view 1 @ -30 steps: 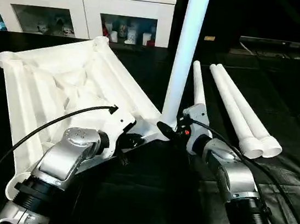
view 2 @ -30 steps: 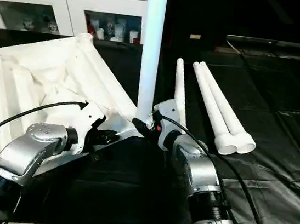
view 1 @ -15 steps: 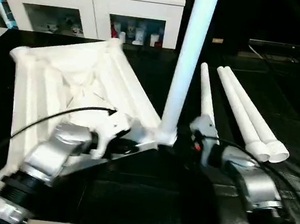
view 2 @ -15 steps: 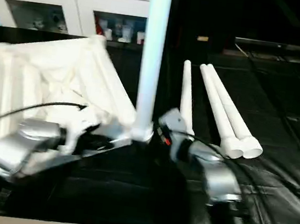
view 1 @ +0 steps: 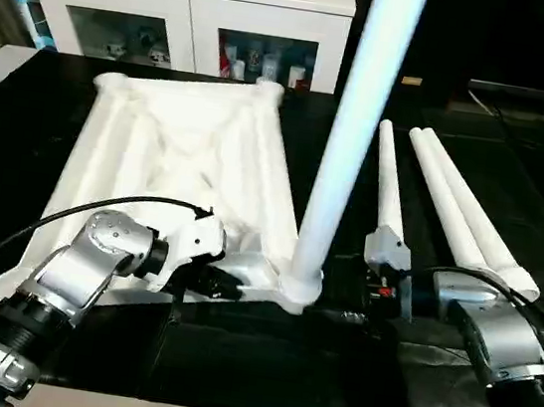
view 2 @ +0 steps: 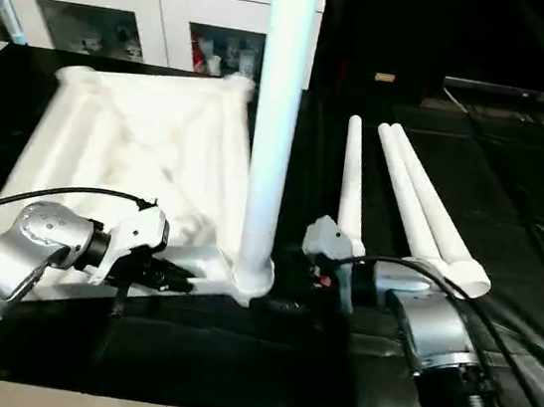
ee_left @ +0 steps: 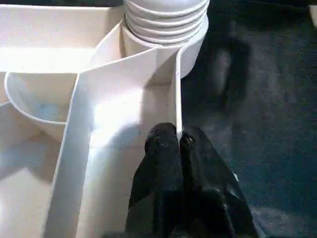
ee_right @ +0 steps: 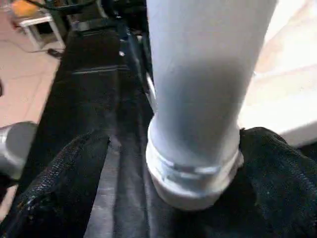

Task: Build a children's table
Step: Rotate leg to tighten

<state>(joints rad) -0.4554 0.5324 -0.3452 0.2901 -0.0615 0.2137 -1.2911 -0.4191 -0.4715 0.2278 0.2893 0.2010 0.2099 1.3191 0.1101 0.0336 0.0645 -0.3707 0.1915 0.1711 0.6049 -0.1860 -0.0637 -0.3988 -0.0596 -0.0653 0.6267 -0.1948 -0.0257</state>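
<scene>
Children's table top [view 1: 172,165] is lying ribs-up on the black mat, in front of the white cabinet [view 1: 193,2]. One leg [view 1: 344,153] is standing upright in its near corner socket; three spare legs [view 1: 453,202] are lying beside it. Left gripper [ee_left: 179,141] is pinching a rim wall near that socket; right gripper [ee_right: 168,163] is spreading wide around the leg's base.

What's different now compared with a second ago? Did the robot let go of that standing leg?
Yes. The right gripper opened its jaws wide; they now stand apart on either side of the upright leg. The tabletop turned on the black mat, squarer to the robot. The left gripper stays shut on the tabletop's rib, the leg stays in its corner socket, and three loose legs lie as before.
</scene>
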